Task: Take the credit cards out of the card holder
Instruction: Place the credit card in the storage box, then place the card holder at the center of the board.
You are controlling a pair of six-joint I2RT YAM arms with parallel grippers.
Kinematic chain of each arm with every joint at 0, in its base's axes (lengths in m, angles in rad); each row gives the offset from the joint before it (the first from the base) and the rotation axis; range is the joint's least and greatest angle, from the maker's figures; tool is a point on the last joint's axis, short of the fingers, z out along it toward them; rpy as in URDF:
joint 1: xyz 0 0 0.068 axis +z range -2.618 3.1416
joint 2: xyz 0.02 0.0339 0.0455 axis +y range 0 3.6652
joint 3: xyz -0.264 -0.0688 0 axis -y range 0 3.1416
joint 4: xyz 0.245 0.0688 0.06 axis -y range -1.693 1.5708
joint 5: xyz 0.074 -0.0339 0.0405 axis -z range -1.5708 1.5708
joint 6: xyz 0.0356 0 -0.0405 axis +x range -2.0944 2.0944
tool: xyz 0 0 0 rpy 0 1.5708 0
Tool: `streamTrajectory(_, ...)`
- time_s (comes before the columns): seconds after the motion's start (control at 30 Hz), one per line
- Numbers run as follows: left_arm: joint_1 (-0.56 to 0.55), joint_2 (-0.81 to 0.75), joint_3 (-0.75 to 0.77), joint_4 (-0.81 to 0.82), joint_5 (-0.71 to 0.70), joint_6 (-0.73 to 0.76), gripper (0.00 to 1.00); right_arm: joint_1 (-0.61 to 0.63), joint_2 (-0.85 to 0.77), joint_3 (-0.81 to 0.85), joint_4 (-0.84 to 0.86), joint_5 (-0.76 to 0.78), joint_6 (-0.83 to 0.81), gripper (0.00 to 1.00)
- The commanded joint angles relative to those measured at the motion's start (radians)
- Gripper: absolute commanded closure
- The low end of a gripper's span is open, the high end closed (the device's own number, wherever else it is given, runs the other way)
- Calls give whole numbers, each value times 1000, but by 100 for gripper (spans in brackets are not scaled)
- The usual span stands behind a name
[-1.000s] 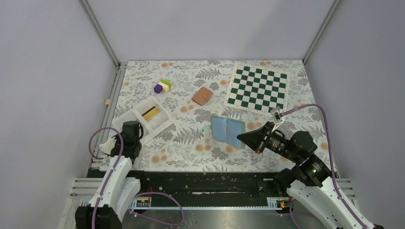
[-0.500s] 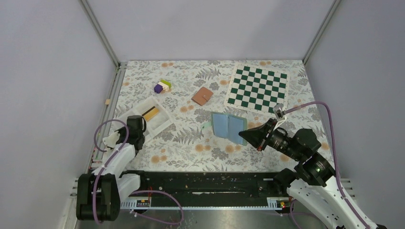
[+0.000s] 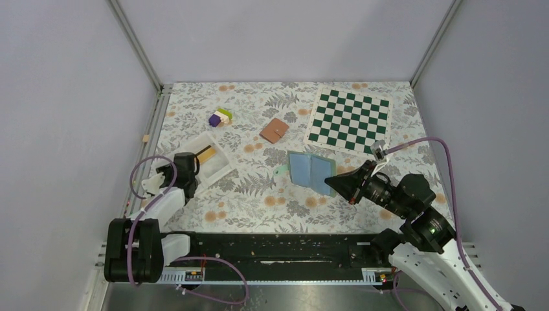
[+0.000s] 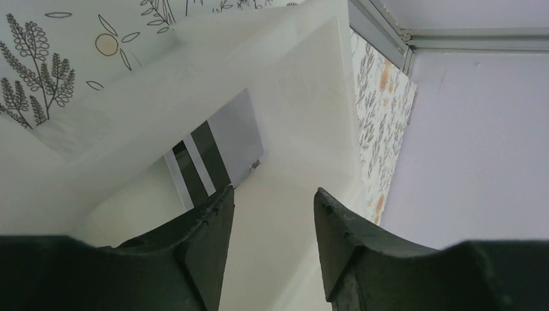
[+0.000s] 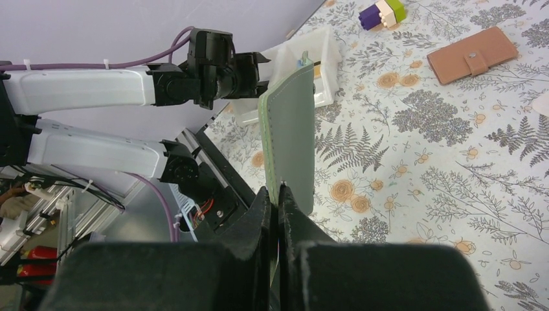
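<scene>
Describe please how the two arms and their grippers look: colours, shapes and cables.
Both the left arm and the right arm have white shell links joined by black joints. A purple cable loops along each one. The left gripper and the right gripper have black fingers that taper like wedges. I can read no markings.

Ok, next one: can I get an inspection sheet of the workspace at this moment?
Surface: floral tablecloth, lying flat.
Job's things: card holder open mid-table; yellow-orange card in the white tray; grey card with dark stripes also in the tray.
Clutter: chessboard, brown wallet, toy blocks.
Grippers: left gripper open and empty above the tray; right gripper shut on the card holder's edge.
Cables: purple cables loop beside both arms.
Surroundings: grey walls, metal frame posts.
</scene>
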Motion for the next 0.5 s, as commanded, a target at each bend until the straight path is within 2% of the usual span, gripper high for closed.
streamTrajectory(0.0, 9, -23, 35, -21, 31, 39, 48, -1, -15, 39, 27, 18, 13, 100)
streamTrajectory(0.1, 9, -105, 74, -127, 32, 87, 35, -1, -32, 20, 19, 17, 38, 100)
streamTrajectory(0.2, 9, -211, 120, -231, 65, 175, 28, -2, -39, 0, 10, 20, 61, 100)
streamTrajectory(0.4, 8, -468, 144, -306, 221, 300, 25, -1, -38, -53, 3, 63, 132, 100)
streamTrajectory(0.47, 7, -539, 170, -303, 277, 410, 25, -1, -21, -68, 13, 51, 159, 100)
